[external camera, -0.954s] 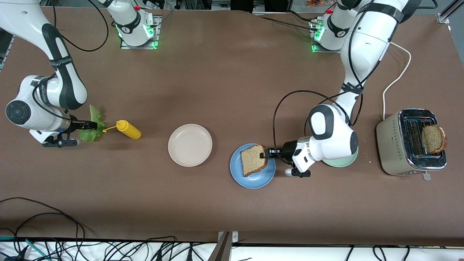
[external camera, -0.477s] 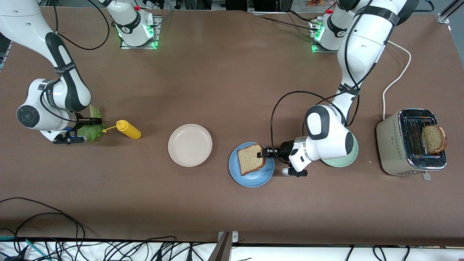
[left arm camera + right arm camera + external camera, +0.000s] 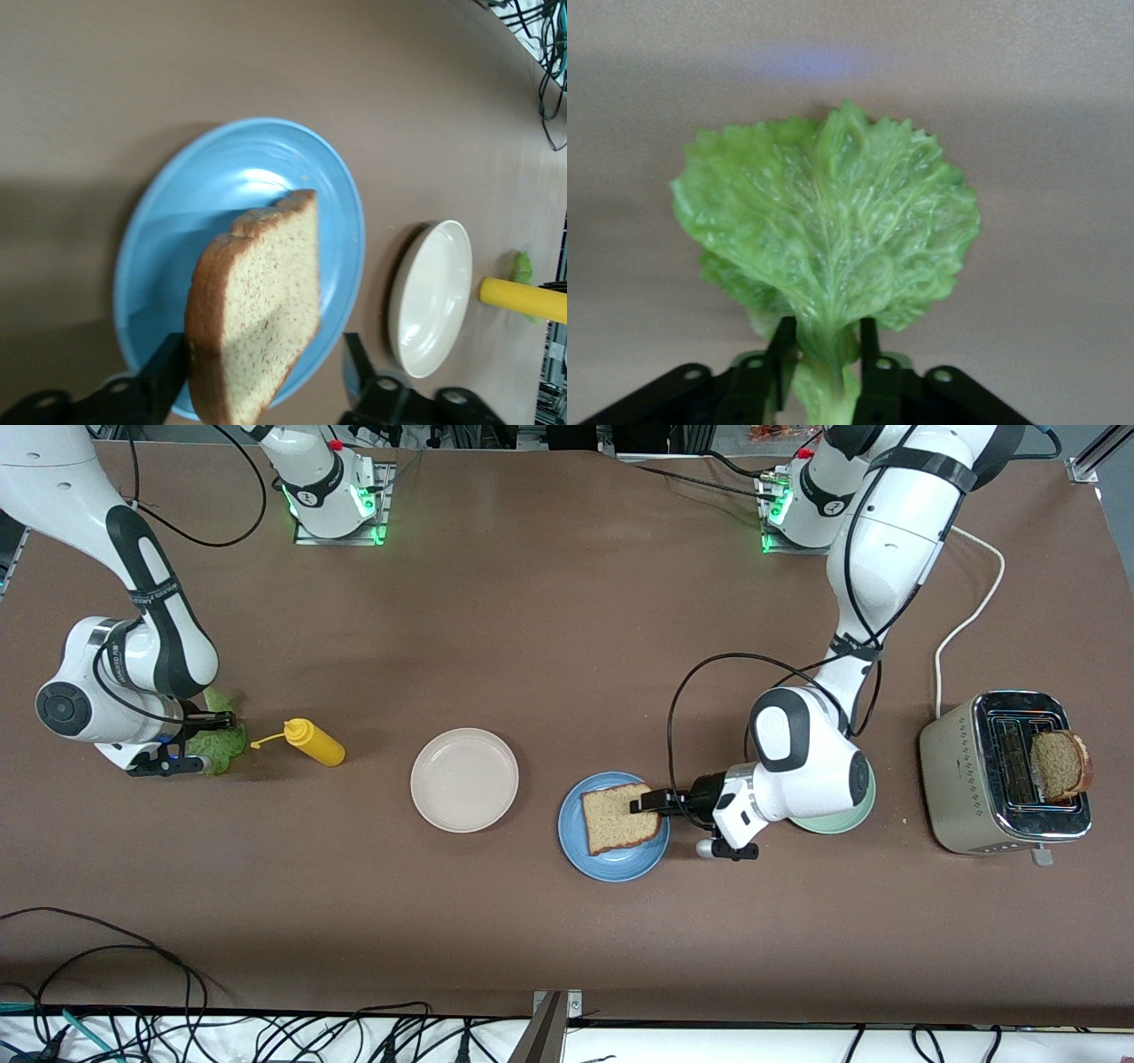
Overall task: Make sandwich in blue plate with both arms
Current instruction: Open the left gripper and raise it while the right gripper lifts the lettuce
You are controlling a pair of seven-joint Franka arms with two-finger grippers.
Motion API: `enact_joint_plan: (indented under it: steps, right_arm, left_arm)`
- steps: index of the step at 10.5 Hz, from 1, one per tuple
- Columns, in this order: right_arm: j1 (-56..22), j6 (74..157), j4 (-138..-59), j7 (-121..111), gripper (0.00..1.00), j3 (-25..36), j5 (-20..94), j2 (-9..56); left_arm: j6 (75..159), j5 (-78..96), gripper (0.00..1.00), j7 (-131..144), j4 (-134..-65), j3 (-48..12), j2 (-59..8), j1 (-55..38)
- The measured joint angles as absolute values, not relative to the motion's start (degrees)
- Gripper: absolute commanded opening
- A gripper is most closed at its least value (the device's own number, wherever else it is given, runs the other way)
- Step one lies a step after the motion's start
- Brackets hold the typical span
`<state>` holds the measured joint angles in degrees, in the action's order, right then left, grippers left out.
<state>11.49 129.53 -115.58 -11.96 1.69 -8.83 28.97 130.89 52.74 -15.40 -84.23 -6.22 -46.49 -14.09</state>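
Note:
A brown bread slice (image 3: 620, 817) lies on the blue plate (image 3: 576, 850). My left gripper (image 3: 647, 804) is at the slice's edge on the side toward the left arm's end of the table. In the left wrist view the slice (image 3: 261, 310) leans against one finger over the plate (image 3: 195, 221), the other finger stands clear, so the jaws are open. My right gripper (image 3: 202, 728) is closing on the stem of the green lettuce leaf (image 3: 223, 737), low at the table. The right wrist view shows the fingers (image 3: 780, 350) on either side of the stem. A second slice (image 3: 1059, 764) stands in the toaster.
The silver toaster (image 3: 983, 779) is at the left arm's end, with a white cable. A mint-green plate (image 3: 837, 822) lies partly under the left wrist. A cream plate (image 3: 464, 779) sits beside the blue plate. A yellow mustard bottle (image 3: 314, 742) lies next to the lettuce.
My left gripper lowered the tilted slice onto the blue plate and opened. My right gripper moved in over the lettuce and began closing on its stem.

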Motion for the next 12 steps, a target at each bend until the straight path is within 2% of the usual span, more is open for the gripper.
enact_joint_plan:
  steps: [4, 6, 10, 12]
  right_arm:
    - [11.5, 129.8, -115.3, -12.0, 0.0, 1.6, -8.8, 28.5]
    - [11.5, 126.2, -113.8, -12.1, 0.0, 0.8, -8.8, 26.2]
    - [11.4, 99.8, -99.8, -11.6, 0.0, -5.0, -8.7, 20.5]
    - [11.3, 91.8, -92.2, -9.9, 0.0, -9.2, -8.5, 19.8]
  left_arm:
    - [130.8, 52.7, 1.0, -30.0, -85.9, -4.1, -47.5, -8.9]
    - [130.6, 52.7, 1.0, -38.1, -88.4, -1.9, -46.2, -8.4]
    - [128.4, 40.4, 0.99, -44.0, -95.3, 1.7, -35.2, -6.4]
    - [124.1, 30.0, 0.98, -39.3, -96.9, 2.4, -28.2, -5.5]
